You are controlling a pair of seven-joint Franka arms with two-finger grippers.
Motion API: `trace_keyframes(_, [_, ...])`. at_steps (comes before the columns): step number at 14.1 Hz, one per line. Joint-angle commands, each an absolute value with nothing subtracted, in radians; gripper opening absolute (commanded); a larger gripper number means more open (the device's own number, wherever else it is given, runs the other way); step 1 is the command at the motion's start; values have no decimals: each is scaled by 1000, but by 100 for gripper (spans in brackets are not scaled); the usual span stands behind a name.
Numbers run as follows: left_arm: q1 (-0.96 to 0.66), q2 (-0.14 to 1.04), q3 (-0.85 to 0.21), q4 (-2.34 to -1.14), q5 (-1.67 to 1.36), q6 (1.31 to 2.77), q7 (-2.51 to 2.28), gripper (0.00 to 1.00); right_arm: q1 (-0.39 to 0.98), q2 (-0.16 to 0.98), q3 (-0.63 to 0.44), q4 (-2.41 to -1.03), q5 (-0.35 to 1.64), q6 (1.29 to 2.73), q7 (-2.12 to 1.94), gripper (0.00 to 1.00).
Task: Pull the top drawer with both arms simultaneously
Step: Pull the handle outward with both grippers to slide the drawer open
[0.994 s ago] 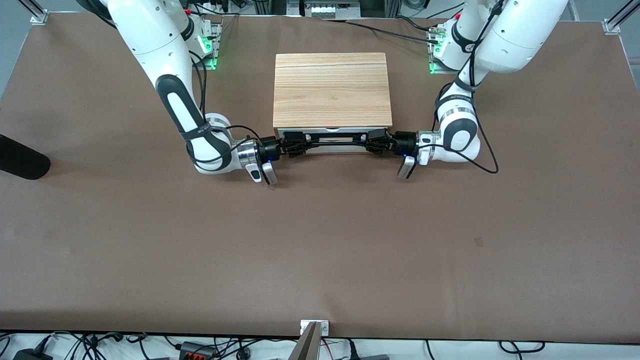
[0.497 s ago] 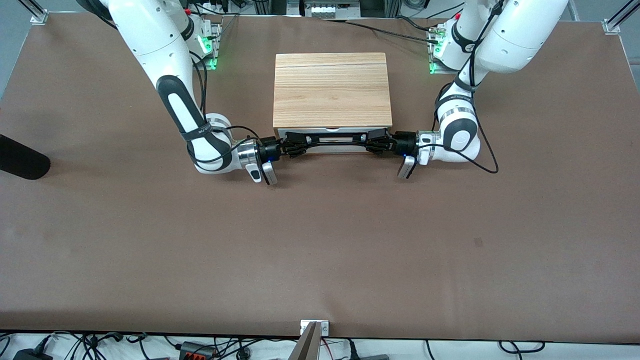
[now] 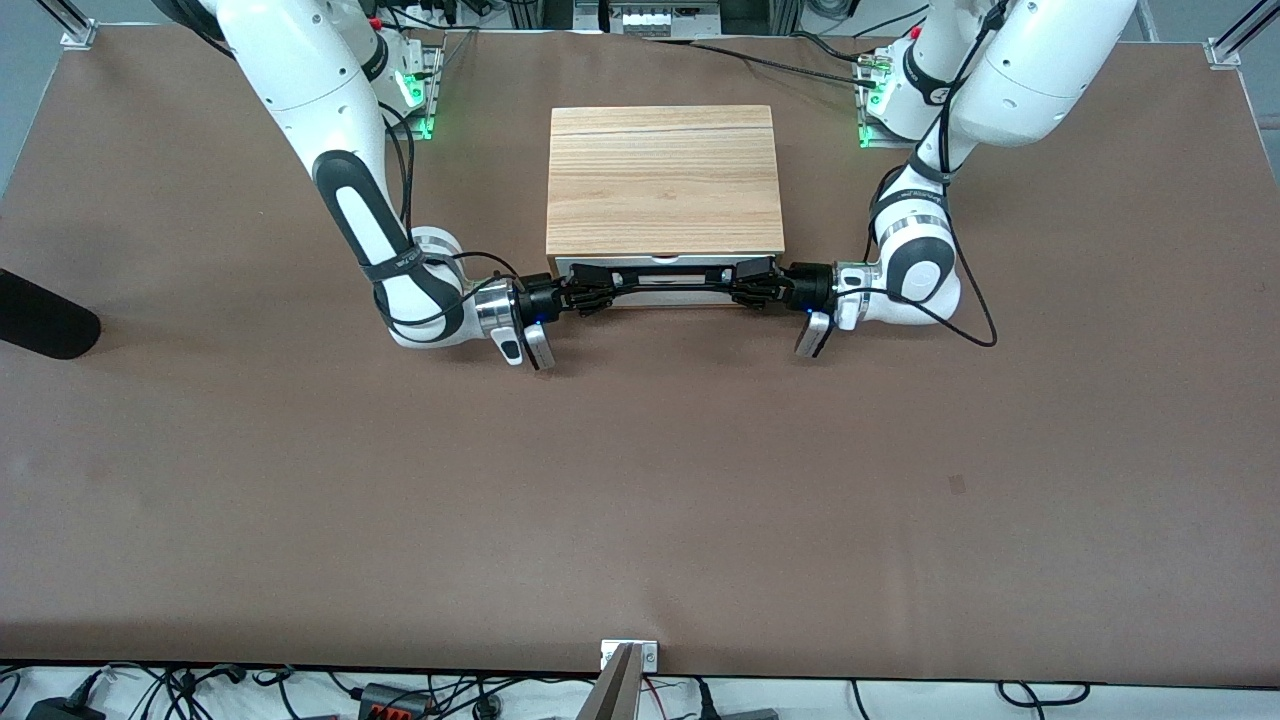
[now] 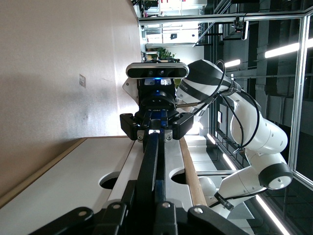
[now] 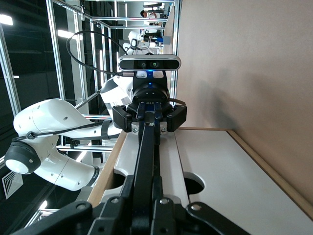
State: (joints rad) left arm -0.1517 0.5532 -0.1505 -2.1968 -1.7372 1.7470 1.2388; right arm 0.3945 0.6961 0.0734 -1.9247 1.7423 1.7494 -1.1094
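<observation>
A: Checked the cabinet (image 3: pixel 664 180)? Where was the top drawer (image 3: pixel 664 279)?

B: Found under the wooden top, front panel facing the front camera, apparently flush with the cabinet's front. Plain white lower panel (image 4: pixel 73 176) seen beside it in the wrist views.

A: Left arm (image 3: pixel 985 75)?

B: Reached down from its base, elbow bent, forearm folded low over the table (image 3: pixel 640 480), wrist turned level along the drawer front. Left gripper (image 3: pixel 752 283) clamped on the white drawer front, fingertips past the middle toward the right arm's side.

A: Right arm (image 3: pixel 300 80)?

B: Mirrored. Upper link slanted down, wrist level, right gripper (image 3: pixel 590 290) closed tight on the drawer front's middle. Confirmed in both wrist views: long black fingers ran straight from one gripper to the other.

A: Grippers apart?

B: No, long fingers overlapping side by side.
</observation>
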Motion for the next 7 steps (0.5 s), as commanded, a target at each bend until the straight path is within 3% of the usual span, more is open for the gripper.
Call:
trace_keyframes(1, [-147,572,-169,-2162,-1761,1776,1284,1,388,745,75,-1852,1761,1738,-1150,0])
trace_keyframes(7, [-129,664,-161,-2025,-1752,1776,1284,1,382,850,69,-1698,1761,1743,-1135,0])
